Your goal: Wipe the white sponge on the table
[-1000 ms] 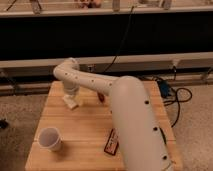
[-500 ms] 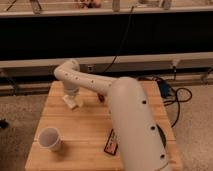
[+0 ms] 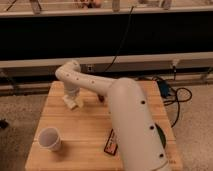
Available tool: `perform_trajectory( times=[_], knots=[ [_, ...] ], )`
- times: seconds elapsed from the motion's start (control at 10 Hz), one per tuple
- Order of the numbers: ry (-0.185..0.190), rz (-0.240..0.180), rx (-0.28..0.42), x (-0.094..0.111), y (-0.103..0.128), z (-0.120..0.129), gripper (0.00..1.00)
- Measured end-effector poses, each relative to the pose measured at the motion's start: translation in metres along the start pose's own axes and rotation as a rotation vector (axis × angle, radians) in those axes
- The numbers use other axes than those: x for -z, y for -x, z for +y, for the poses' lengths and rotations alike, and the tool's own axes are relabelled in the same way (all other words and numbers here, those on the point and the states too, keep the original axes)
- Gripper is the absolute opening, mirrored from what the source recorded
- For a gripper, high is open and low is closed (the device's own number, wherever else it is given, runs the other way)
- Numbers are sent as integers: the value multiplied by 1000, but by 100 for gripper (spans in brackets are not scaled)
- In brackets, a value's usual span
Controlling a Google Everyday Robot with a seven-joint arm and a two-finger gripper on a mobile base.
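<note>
The table (image 3: 85,132) is a square light-wood top that fills the lower half of the camera view. My white arm reaches from the lower right across the table to its far left part. There my gripper (image 3: 71,99) points down, right over the white sponge (image 3: 75,104). The sponge is a small off-white block lying on the wood and partly covered by the gripper. Whether the gripper touches it does not show.
A white paper cup (image 3: 50,138) stands near the front left corner. A dark flat packet (image 3: 110,143) lies beside my arm at the front. A small dark object (image 3: 101,98) sits behind the arm. Cables (image 3: 172,95) lie on the floor at the right.
</note>
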Motion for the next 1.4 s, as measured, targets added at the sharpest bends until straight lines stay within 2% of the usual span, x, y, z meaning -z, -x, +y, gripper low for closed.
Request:
perform_trajectory(
  times=[0.8,0.9,1.4],
  knots=[
    [12,-8,41,-14,3,-2,78],
    [13,-9,44,-15,4,-2,73],
    [21,-15,64,-22,12,1,26]
  ],
)
